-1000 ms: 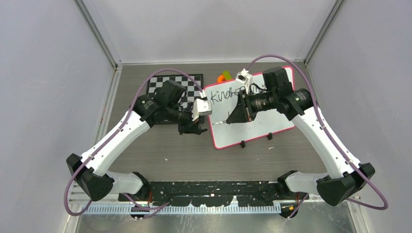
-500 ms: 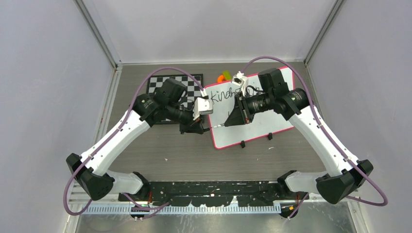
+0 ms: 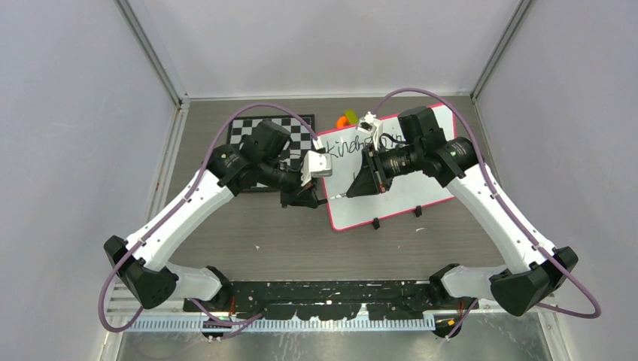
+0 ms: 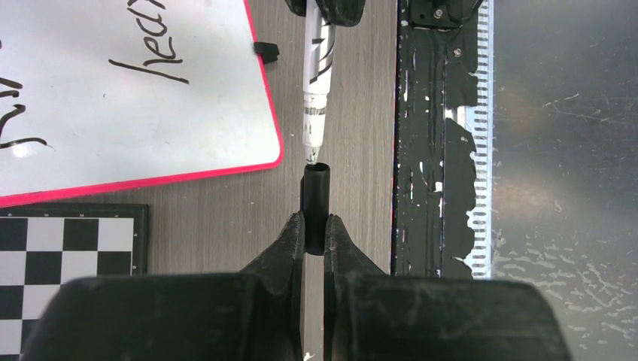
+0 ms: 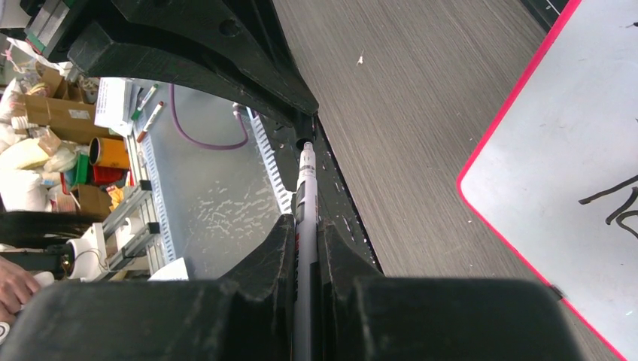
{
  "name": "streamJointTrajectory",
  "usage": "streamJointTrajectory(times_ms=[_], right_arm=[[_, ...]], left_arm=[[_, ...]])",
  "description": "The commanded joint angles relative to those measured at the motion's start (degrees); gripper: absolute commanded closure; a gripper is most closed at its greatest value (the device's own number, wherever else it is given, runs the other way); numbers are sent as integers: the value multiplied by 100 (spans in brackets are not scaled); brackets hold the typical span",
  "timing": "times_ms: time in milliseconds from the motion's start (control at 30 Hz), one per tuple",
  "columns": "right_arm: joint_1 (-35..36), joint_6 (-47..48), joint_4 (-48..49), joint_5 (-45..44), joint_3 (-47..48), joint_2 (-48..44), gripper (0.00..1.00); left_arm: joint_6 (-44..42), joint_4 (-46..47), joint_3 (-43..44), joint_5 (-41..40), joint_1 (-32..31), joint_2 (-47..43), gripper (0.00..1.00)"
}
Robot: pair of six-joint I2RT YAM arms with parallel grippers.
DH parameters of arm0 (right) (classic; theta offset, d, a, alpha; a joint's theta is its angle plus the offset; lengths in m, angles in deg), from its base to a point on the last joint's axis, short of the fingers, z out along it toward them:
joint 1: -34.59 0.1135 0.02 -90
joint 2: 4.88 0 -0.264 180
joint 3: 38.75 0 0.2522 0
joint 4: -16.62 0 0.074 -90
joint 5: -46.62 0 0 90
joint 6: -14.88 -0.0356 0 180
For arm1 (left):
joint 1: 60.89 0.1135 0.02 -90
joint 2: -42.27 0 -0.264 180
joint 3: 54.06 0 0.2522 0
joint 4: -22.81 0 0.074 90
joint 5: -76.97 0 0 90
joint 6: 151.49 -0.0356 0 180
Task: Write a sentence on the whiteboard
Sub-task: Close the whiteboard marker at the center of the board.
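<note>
Grey wood-grain tabletop (image 3: 286,241) between pale walls, seen from above. Whiteboard (image 3: 406,199) flat and askew at far right-centre, with a pink frame and two black clips on the near edge. Sentence (image 3: 347,147) largely hidden under the right arm, only "kindn" readable. Checkerboard (image 3: 252,129) just left of the board, orange and green object (image 3: 347,119) at the far edge between the two. Left gripper (image 3: 312,200) and right gripper (image 3: 353,192) nose to nose over the board's near-left corner, marker (image 3: 340,195) bridging the gap. From the left wrist: fingers (image 4: 290,241) pinching a black cap (image 4: 315,199), mouth pointing away. Marker (image 4: 317,98) in line with it, tip right at the mouth, whether inside impossible to tell. Whiteboard (image 4: 150,128) corner up and left of the fingers, clear of them, showing the letters "lea" (image 4: 154,64). Black rail (image 4: 429,113) to the right. From the right wrist: fingers (image 5: 271,256) clamped on the marker (image 5: 305,188) barrel, tip meeting the black cap (image 5: 303,141) ahead. Whiteboard (image 5: 557,135) off to the right, apart from fingers and pen, a few black strokes (image 5: 613,199) at the edge. Cluttered shelves beyond the table, far left.
</note>
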Motion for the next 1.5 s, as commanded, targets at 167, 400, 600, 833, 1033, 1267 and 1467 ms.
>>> streamJointTrajectory(times_ms=[167, 400, 600, 833, 1033, 1267, 1467], right_arm=[[75, 103, -4, 58, 82, -3, 100], [116, -127, 205, 124, 10, 63, 100], [135, -331, 458, 94, -139, 105, 100], [174, -568, 714, 240, -371, 161, 100], [179, -1110, 1101, 359, -641, 150, 100], [206, -1316, 1205, 444, -842, 198, 100], [260, -1313, 1066, 428, -883, 255, 100]], left_arm=[[193, 97, 345, 183, -81, 70, 100], [773, 290, 673, 300, -117, 295, 100], [946, 294, 1014, 237, -323, 471, 100], [1327, 625, 1420, 214, -475, 737, 100], [1381, 719, 1675, -63, -617, 847, 100], [1431, 823, 1835, -424, -704, 923, 100], [1419, 931, 2009, -770, -737, 948, 100]])
